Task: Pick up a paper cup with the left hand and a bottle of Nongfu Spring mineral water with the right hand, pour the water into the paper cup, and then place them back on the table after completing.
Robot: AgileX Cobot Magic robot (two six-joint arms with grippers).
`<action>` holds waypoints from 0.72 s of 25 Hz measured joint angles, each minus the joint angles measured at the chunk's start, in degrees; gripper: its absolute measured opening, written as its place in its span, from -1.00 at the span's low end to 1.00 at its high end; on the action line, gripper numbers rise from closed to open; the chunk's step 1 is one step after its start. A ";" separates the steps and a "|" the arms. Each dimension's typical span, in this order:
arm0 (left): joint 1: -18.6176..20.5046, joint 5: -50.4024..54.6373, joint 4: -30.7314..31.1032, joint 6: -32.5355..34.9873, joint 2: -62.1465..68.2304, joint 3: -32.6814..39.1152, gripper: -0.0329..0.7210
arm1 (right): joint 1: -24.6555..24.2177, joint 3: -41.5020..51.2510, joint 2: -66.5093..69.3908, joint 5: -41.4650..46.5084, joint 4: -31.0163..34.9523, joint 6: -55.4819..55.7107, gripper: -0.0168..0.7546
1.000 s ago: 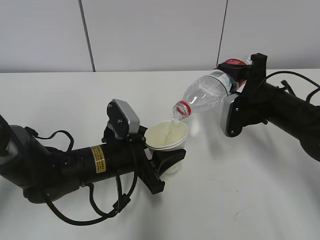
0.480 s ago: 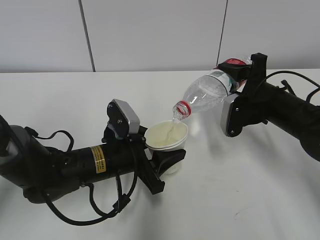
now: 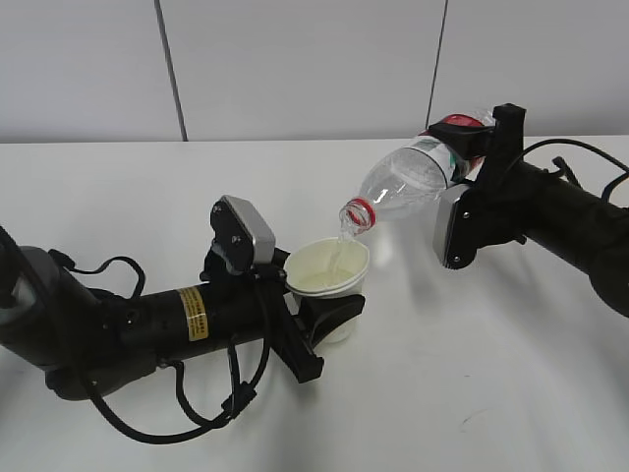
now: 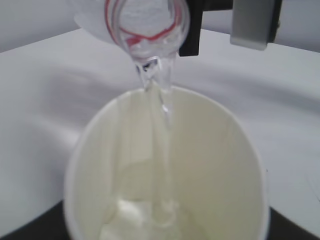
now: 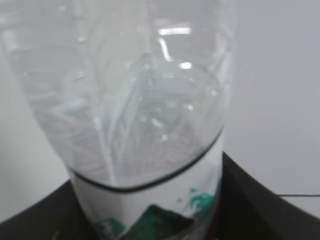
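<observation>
Centrally in the exterior view, the left pincer (image 3: pixel 329 313) clamps the cup (image 3: pixel 328 278) above the surface (image 3: pixel 472 374); the right pincer (image 3: pixel 480 147), upper right, clamps the tilted bottle (image 3: pixel 408 187). Left wrist view: water (image 4: pixel 162 130) streams into the cup. Right wrist view: the bottle fills the frame.

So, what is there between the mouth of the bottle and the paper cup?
Only a thin stream of water falling from the bottle into the paper cup; the left wrist view shows it best.
</observation>
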 joint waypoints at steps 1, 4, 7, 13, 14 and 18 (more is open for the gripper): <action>0.00 0.00 0.00 0.00 0.00 0.00 0.11 | 0.00 0.00 0.00 0.00 0.00 0.00 0.14; 0.00 0.00 0.00 0.00 0.00 0.00 0.11 | 0.00 0.00 0.00 -0.11 0.00 -0.10 0.14; 0.00 0.00 0.00 0.00 0.00 0.00 0.11 | 0.00 0.00 0.00 -0.11 0.00 -0.10 0.14; 0.00 0.00 0.02 0.00 0.00 0.00 0.11 | 0.00 0.00 0.00 -0.11 0.00 0.21 0.14; 0.00 0.02 0.02 0.00 0.00 0.00 0.11 | 0.00 0.00 0.00 -0.11 0.00 0.49 0.14; 0.00 0.02 0.06 0.00 0.00 0.00 0.11 | 0.00 0.00 0.00 -0.11 0.00 2.03 0.14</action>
